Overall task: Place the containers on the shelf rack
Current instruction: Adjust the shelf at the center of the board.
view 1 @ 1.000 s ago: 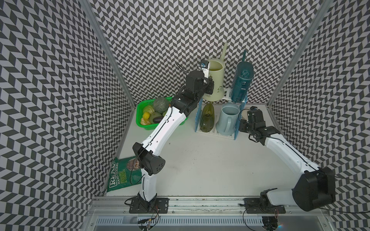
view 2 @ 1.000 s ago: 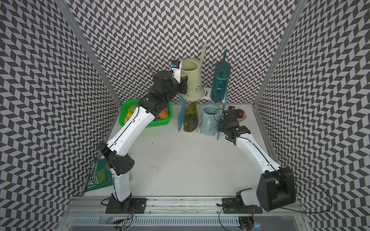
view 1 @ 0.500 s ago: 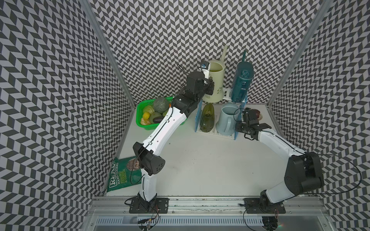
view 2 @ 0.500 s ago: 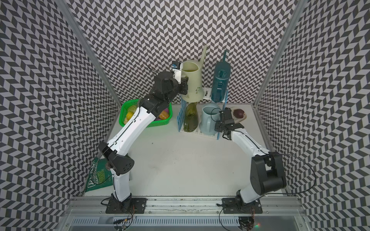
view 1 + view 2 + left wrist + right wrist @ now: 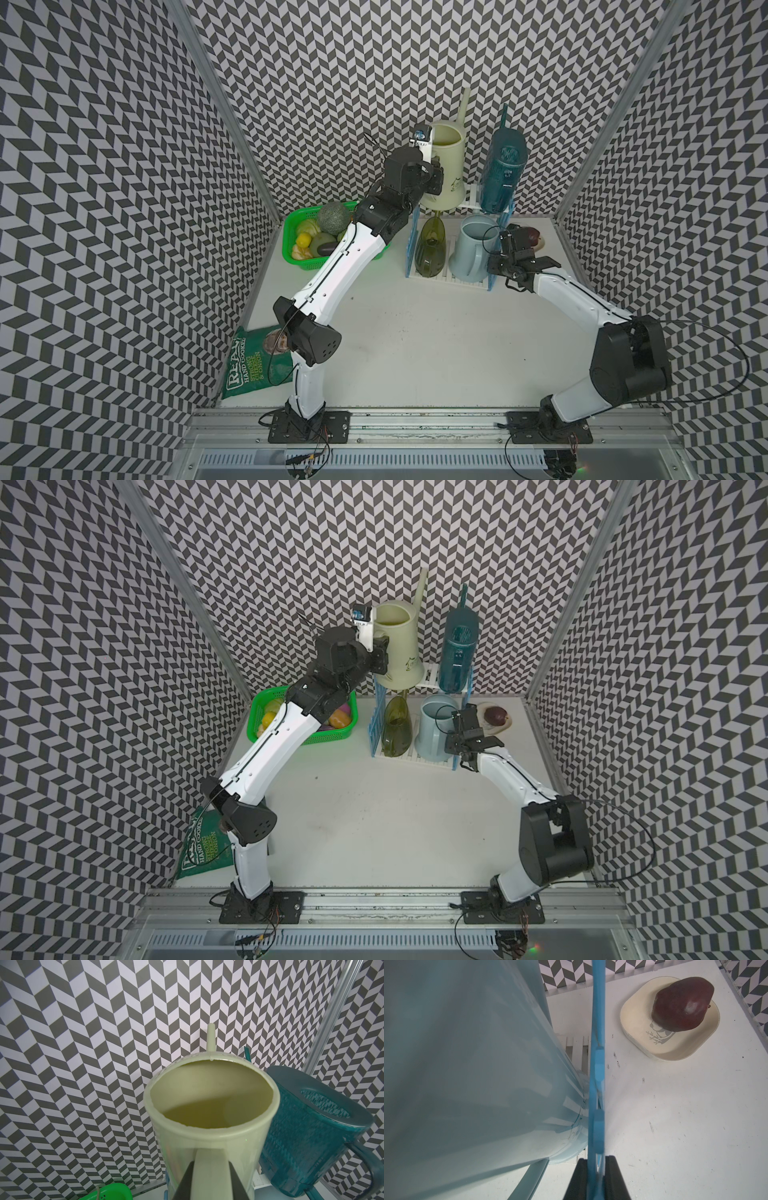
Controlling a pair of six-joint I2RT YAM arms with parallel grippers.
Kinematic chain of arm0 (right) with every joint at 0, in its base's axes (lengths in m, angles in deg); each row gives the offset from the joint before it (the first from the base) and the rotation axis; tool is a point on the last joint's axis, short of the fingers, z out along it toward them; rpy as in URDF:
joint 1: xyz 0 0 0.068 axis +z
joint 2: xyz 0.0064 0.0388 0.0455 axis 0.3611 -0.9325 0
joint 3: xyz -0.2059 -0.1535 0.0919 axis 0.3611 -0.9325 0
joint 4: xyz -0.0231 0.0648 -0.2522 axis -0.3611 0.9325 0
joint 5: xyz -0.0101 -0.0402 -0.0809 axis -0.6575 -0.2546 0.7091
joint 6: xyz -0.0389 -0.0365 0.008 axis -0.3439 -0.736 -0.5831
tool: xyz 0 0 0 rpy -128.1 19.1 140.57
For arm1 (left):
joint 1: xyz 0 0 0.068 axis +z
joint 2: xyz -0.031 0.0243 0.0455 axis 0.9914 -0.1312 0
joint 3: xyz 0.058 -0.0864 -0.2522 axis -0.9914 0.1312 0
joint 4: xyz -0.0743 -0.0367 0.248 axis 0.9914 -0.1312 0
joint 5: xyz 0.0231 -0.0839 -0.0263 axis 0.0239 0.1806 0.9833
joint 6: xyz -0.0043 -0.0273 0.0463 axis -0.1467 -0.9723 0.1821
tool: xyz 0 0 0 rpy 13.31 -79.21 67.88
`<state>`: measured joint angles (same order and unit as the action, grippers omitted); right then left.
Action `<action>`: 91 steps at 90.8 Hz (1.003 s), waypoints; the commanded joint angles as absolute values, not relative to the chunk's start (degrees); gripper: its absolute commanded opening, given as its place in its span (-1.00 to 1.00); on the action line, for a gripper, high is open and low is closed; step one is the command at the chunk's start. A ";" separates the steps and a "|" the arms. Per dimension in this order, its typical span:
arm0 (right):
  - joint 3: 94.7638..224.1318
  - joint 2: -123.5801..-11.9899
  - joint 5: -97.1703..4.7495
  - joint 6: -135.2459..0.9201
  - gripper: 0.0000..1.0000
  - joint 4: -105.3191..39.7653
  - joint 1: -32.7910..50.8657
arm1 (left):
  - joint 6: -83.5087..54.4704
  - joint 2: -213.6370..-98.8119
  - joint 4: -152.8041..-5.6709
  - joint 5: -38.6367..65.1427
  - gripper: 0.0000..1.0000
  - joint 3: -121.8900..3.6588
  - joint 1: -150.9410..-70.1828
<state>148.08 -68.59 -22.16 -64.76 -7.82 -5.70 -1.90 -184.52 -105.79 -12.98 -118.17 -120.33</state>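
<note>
Left fingers [image 5: 185, 1186] grip the cream can's [image 5: 209, 1134] handle [image 5: 209, 1161]; right fingers [image 5: 612, 1180] are pinched closed on the rack's [image 5: 469, 197] blue side panel [image 5: 596, 1064].

In both top views: set high over the near edge, tilted down toward the back wall [image 5: 374, 83]. Far enough back to take in the whole surface [image 5: 415, 340], both arms [image 5: 345, 266], rack [image 5: 451, 277] and basket [image 5: 289, 241]. Nearly alike, side by side, shifted only slightly sideways.

On the left wrist: very close, peering down into the cream can [image 5: 207, 1105], teal can [image 5: 311, 1126] just beside it, back wall beyond. Shares both cans with the top views.

On the right wrist: hard up against the rack's side panel [image 5: 596, 1068], edge-on, blue can [image 5: 467, 1064] on one side, plate [image 5: 637, 1022] and bare surface on the other. Shares all three with the top views.
</note>
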 commanded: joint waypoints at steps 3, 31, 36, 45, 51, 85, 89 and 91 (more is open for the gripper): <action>147.71 -67.50 -23.33 -63.99 -0.88 -9.11 -2.36 | -3.02 -180.28 -99.42 -15.49 -1.00 -118.51 -120.82; 146.77 -66.18 -21.73 -62.30 -0.89 -8.92 0.59 | -3.57 -179.30 -99.73 -18.92 -1.00 -116.19 -122.07; 146.85 -66.02 -21.58 -62.15 -0.88 -8.84 0.83 | -3.58 -179.39 -99.71 -19.67 -1.00 -116.05 -122.22; 146.94 -65.95 -21.09 -61.88 -0.88 -8.33 1.17 | -3.77 -179.86 -100.05 -21.75 -1.00 -116.02 -122.40; 146.94 -65.78 -19.91 -61.50 -0.89 -7.87 1.92 | -3.66 -180.21 -100.15 -22.33 -1.00 -115.93 -122.46; 145.19 -64.44 -19.34 -60.99 -0.88 -8.65 2.66 | -2.51 -181.92 -99.42 -19.08 -1.00 -115.81 -122.63; 145.18 -64.52 -19.42 -61.04 -0.88 -8.60 2.74 | -2.49 -182.18 -99.42 -19.10 -1.00 -115.79 -122.58; 145.18 -64.52 -19.48 -61.07 -0.88 -8.57 2.74 | -2.35 -182.34 -99.40 -19.21 -1.00 -115.82 -122.57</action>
<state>145.87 -66.51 -16.76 -60.71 -6.94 1.62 -3.12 -182.44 -105.05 -20.10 -115.35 -122.21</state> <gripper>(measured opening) 0.140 0.217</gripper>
